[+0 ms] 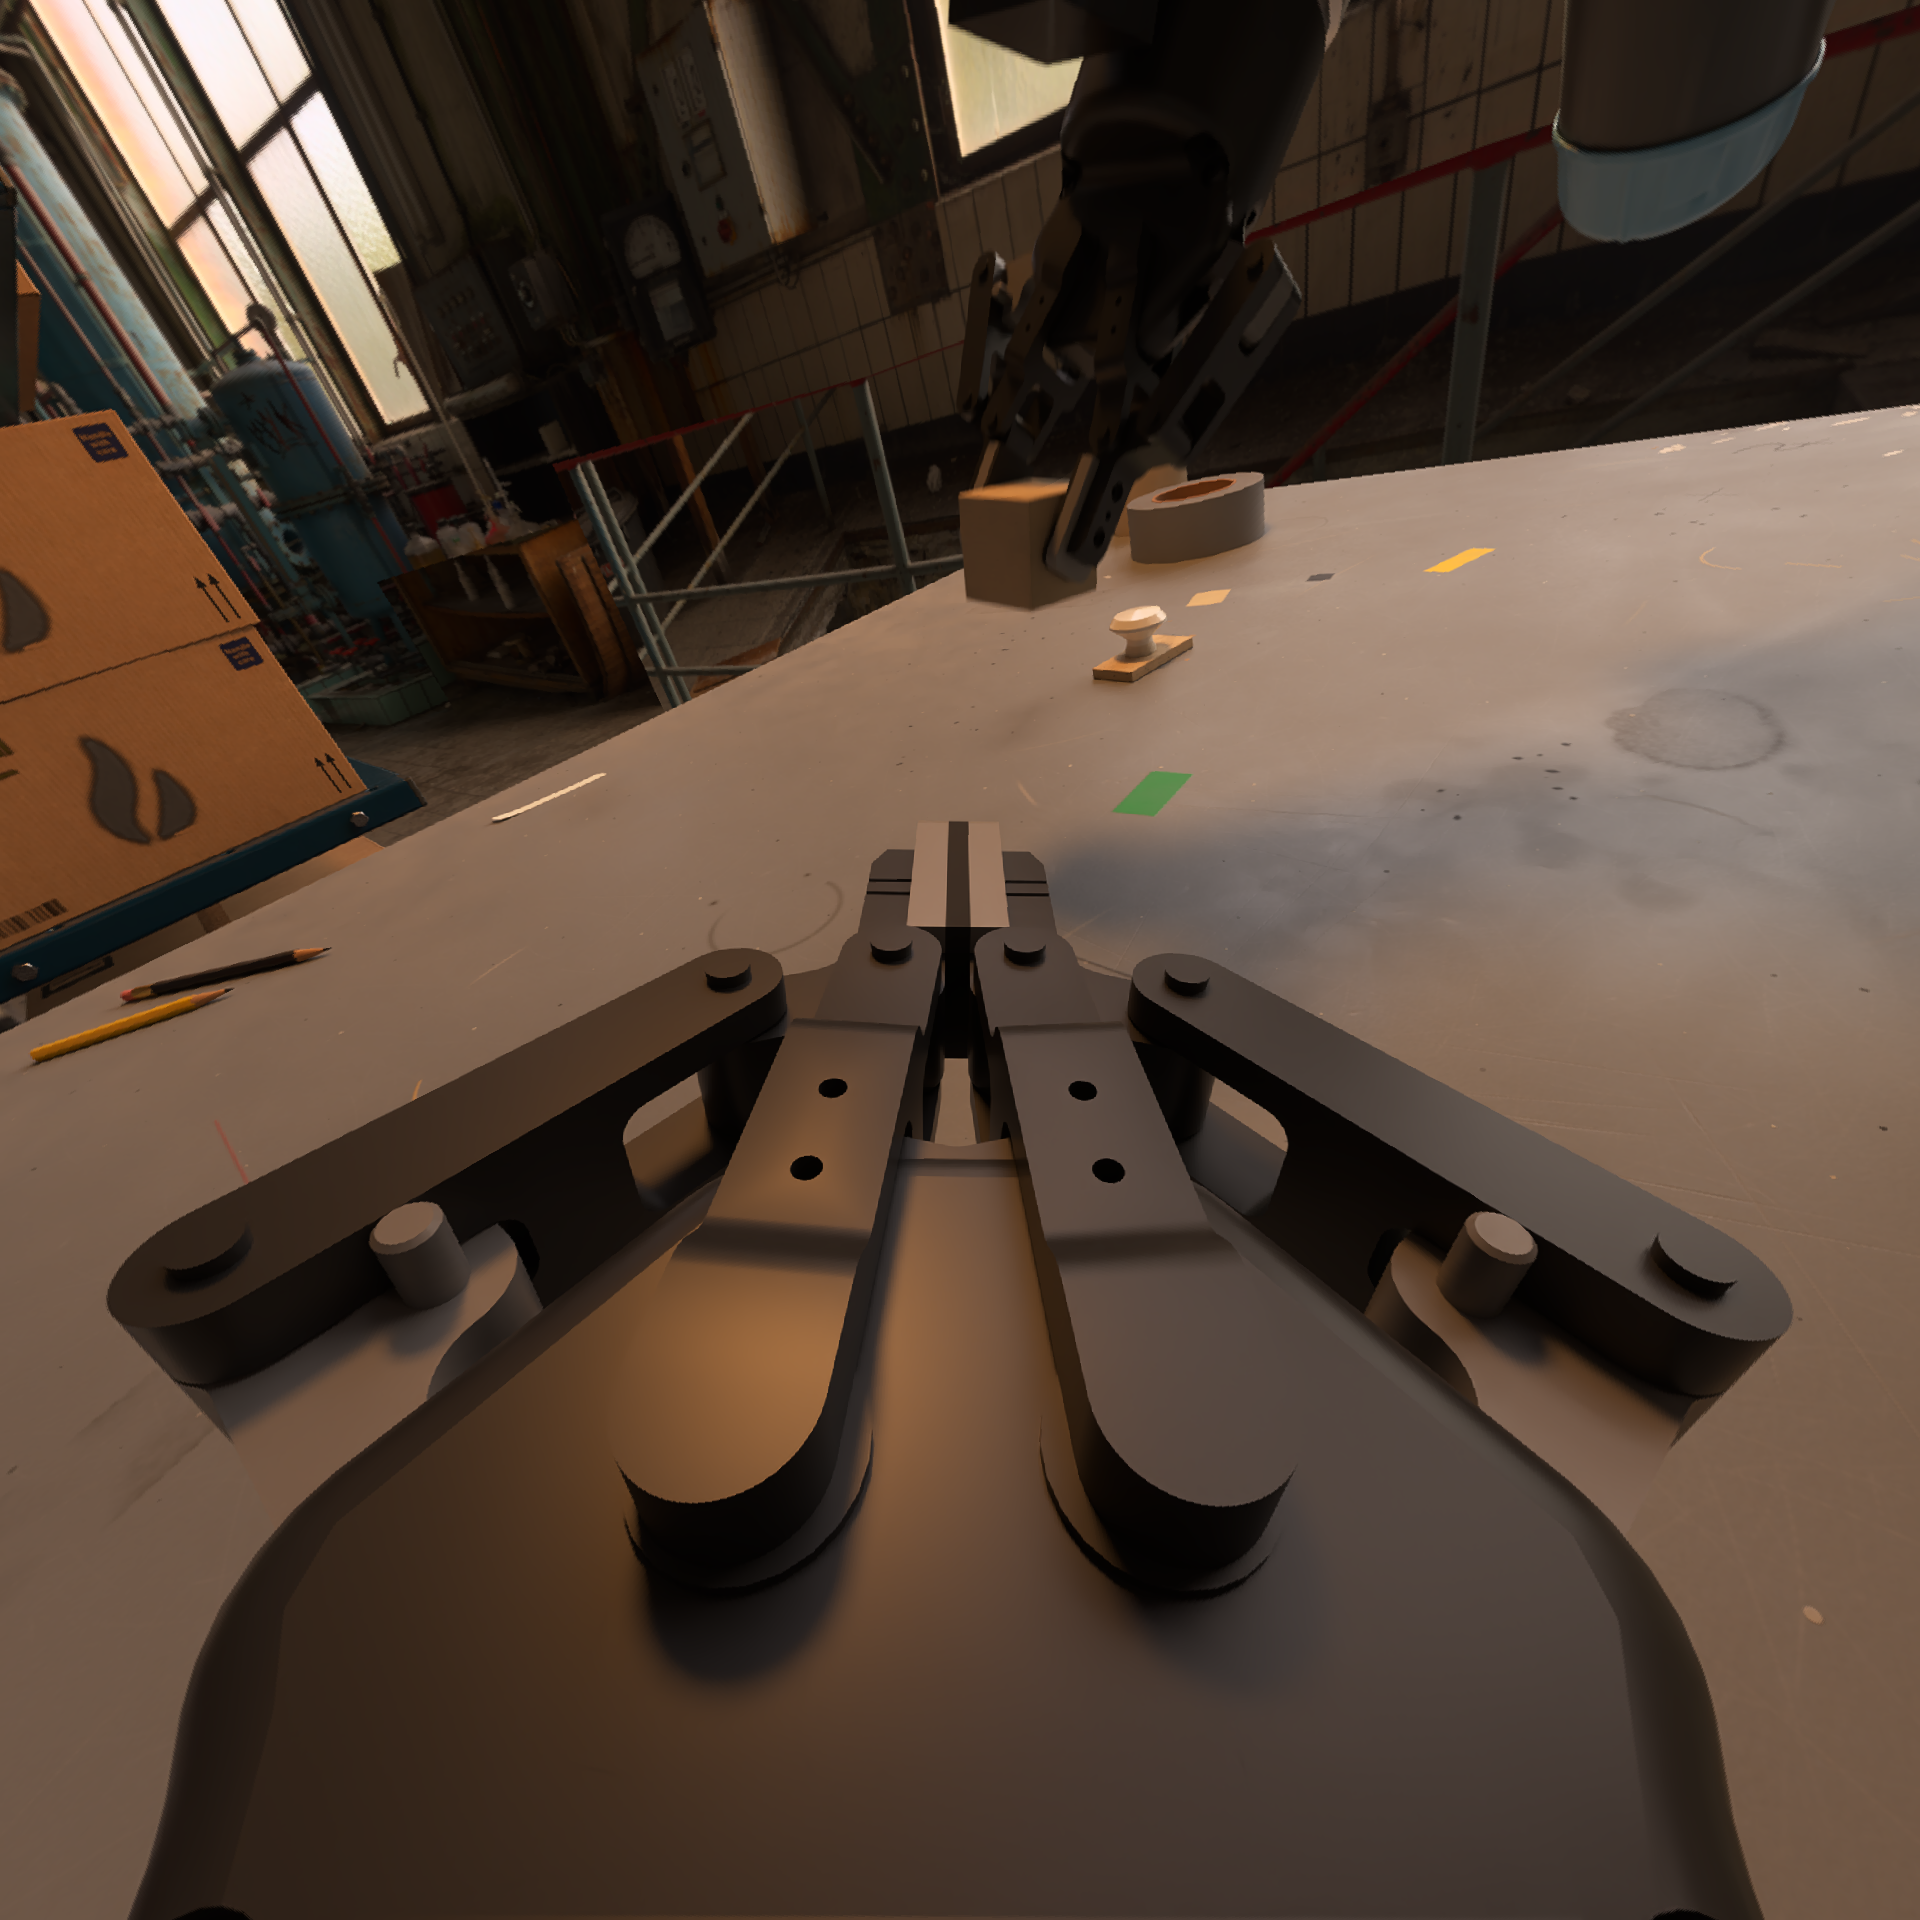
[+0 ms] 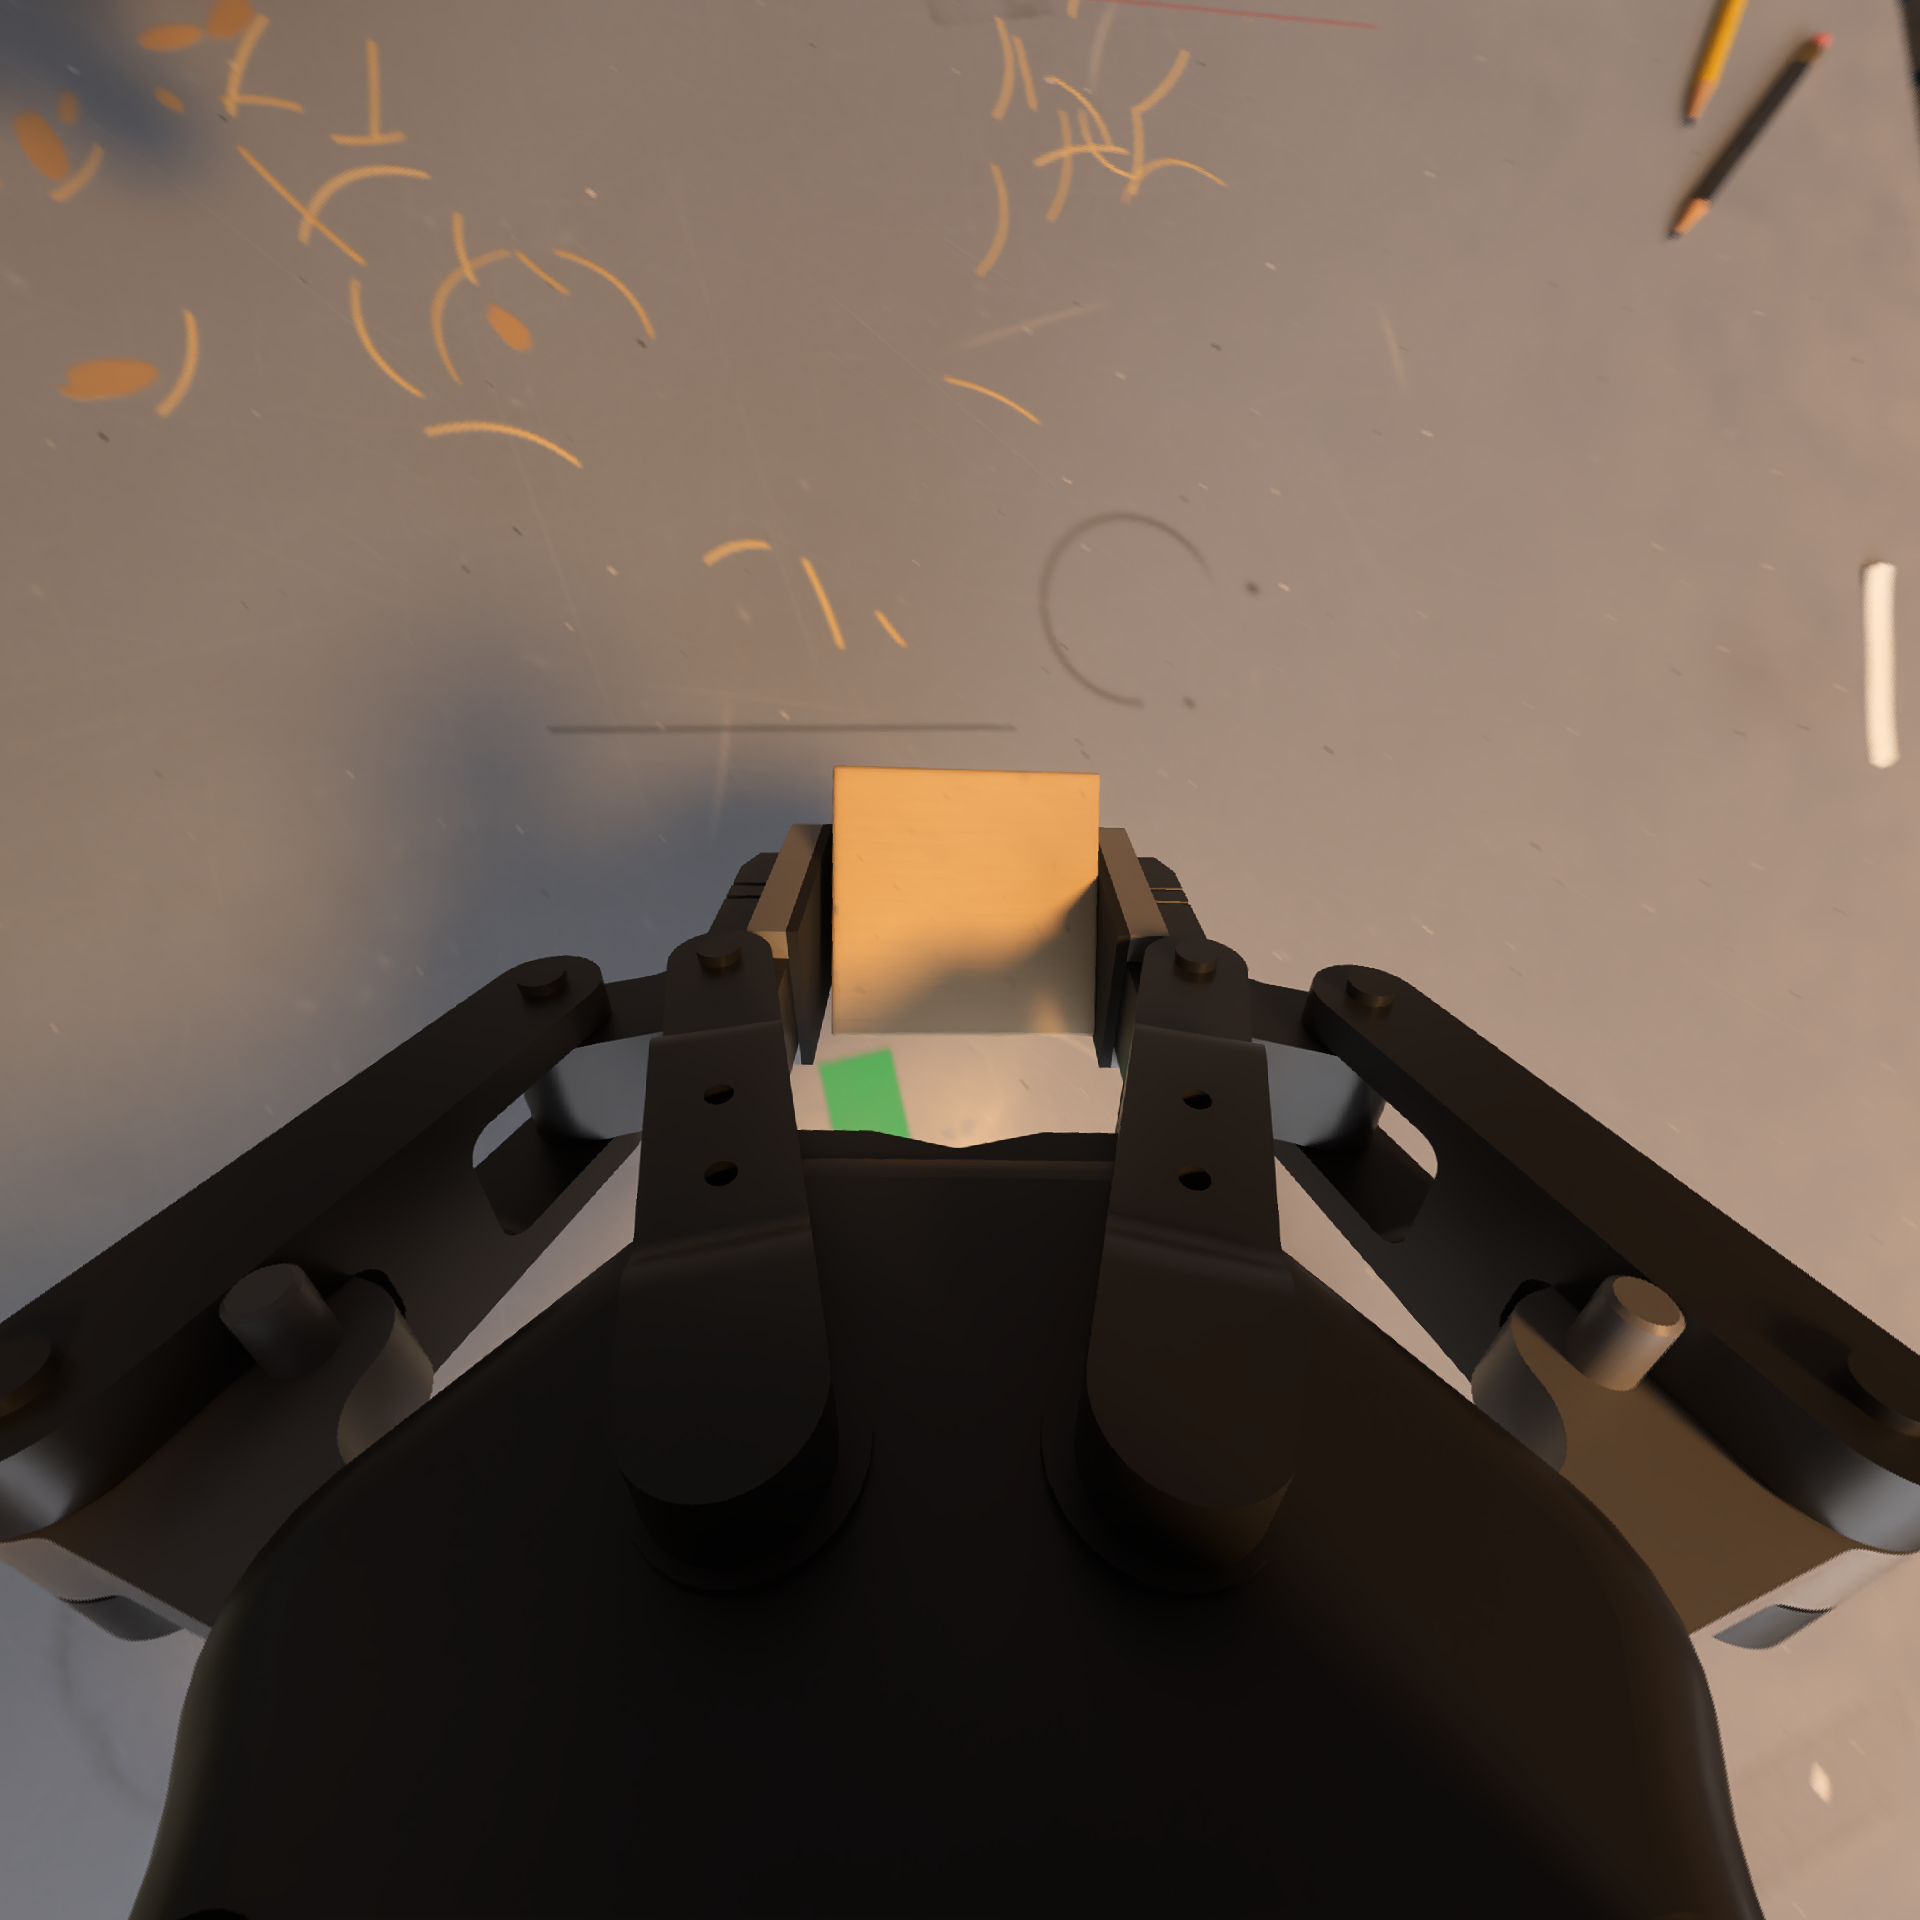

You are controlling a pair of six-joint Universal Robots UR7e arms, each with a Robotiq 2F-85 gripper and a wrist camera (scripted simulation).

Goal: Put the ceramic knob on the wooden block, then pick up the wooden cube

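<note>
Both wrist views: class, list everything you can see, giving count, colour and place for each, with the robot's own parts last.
Pale wooden cube: one, tan, held above the table.
White ceramic knob: one, on the flat wooden block.
Grey ring-shaped object: one, far table.
Pencils: two, yellow and black, table edge.
Green tape patch: one, mid-table.
White chalk stick: one, table.
Brown cardboard boxes: two, stacked beside the table.
Grey table: one.
Left hand: black, shut, empty.
Right hand: black, gripping the cube.

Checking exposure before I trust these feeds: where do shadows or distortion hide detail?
Right wrist view: warm light on the wooden cube, one corner shadowed; right gripper body nearly black. Left wrist view: wide-angle stretch enlarges the left gripper; ceramic knob small but sharp.
</note>
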